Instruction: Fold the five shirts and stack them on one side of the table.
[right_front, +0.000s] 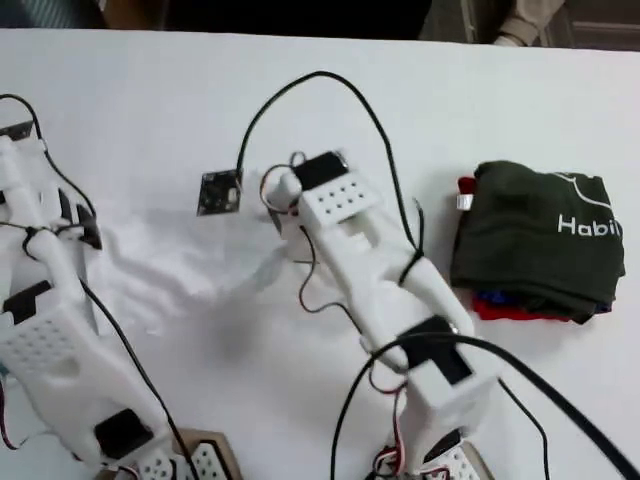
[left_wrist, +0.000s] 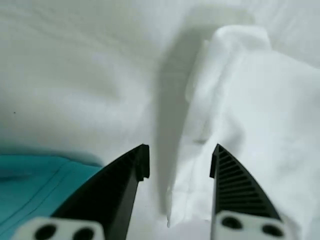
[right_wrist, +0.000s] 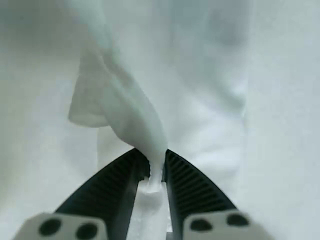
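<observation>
We see a white shirt (right_front: 180, 265) lying rumpled and only partly spread on the white surface (right_front: 450, 100), in front of the two arms. The right end effector (right_wrist: 156, 162) is closed on a raised fold of this shirt: its two dark fingers pinch a ridge of fabric that rises between them and is lifted off the rest of the cloth. The left end effector (left_wrist: 180, 155) hangs just above the same shirt near a folded edge, with its fingers apart and nothing between them. Beside it, in the left wrist view, a piece of teal cloth (left_wrist: 30, 180) lies apart from the white fabric.

On the right arm's side of the surface, well apart from the white shirt, sits a stack of folded shirts. A dark green shirt (right_front: 530, 240) lies on top, and the edges of a blue shirt (right_front: 490, 297) and a red shirt (right_front: 510, 312) show beneath it.
</observation>
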